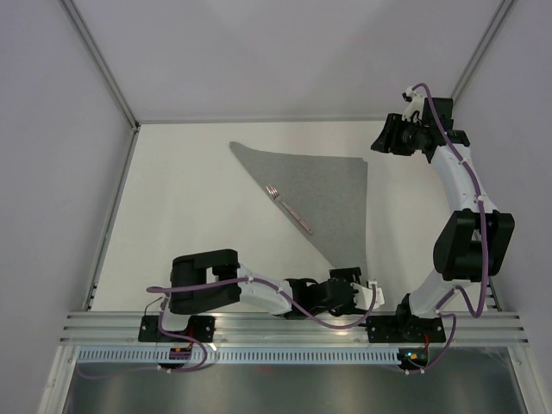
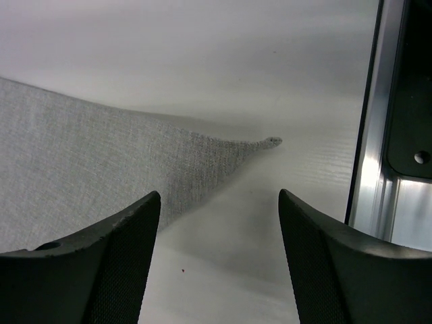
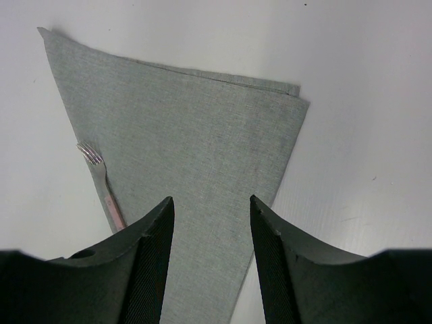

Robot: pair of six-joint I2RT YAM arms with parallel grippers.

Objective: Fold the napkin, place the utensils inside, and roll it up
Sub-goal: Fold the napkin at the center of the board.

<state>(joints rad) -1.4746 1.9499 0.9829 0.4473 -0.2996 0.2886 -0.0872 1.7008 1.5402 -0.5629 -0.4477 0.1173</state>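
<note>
My napkin (image 1: 328,185) is limp and light. Left gripper (image 2: 219,197), jaws apart, should pinch its near corner; right gripper (image 3: 211,202) gapes empty.

White-and-black jointed arms (image 1: 259,291) trail looping purple cables (image 1: 470,177).

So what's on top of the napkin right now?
Only the fork, lying along the diagonal edge of the napkin, its tines partly off the cloth. Anything between or under the folded layers is covered.

Overhead cam, 2 wrist close-ups, common napkin (image 1: 332,194)
</note>
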